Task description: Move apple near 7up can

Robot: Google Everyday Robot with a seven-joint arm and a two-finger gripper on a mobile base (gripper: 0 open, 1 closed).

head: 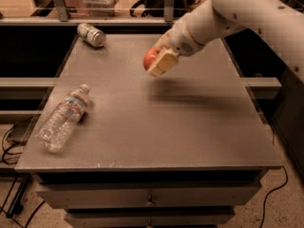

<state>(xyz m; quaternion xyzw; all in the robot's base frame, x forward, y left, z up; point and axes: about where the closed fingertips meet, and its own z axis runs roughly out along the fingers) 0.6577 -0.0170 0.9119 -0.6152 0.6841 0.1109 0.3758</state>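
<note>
The red-orange apple [150,58] is held in my gripper [157,62], which is shut on it and carries it above the middle of the grey table [190,127]. The cream fingers [163,62] cover the apple's right side. The 7up can [91,34], green and white with a silver end, lies on its side at the table's far left corner, well to the left of and beyond the apple. My white arm [237,13] reaches in from the upper right.
A clear plastic water bottle [64,118] lies on its side near the table's left edge. Drawers [149,201] sit below the table front. Shelving and rails run behind the table, with cables on the floor at left.
</note>
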